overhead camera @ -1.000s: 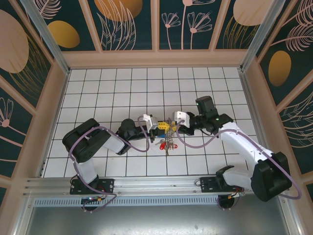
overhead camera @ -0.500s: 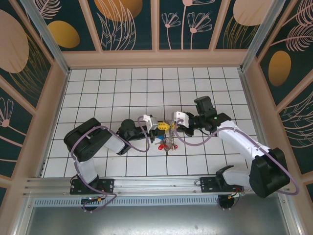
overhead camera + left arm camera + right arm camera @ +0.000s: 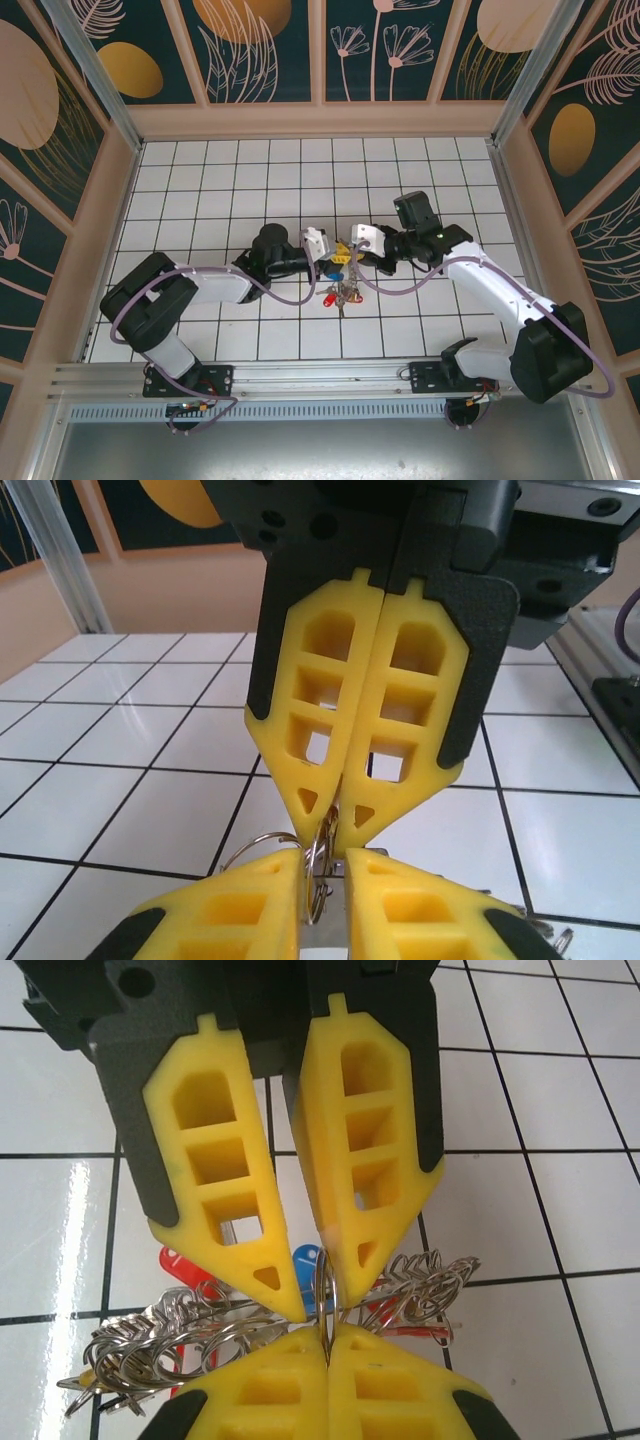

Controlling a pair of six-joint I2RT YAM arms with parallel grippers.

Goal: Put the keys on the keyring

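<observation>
My right end effector (image 3: 328, 1338) is pressed shut on the thin edge of what I take to be the keyring (image 3: 315, 875). My left end effector (image 3: 322, 858) meets it tip to tip, its fingers a sliver apart with the ring's wire in the gap, so I cannot tell whether it grips. The ring is held well above the middle of the table (image 3: 200, 200), with the keys (image 3: 341, 293) bunched beneath, red and blue tags showing. I judge the job partway: which keys are truly threaded I cannot tell.
</observation>
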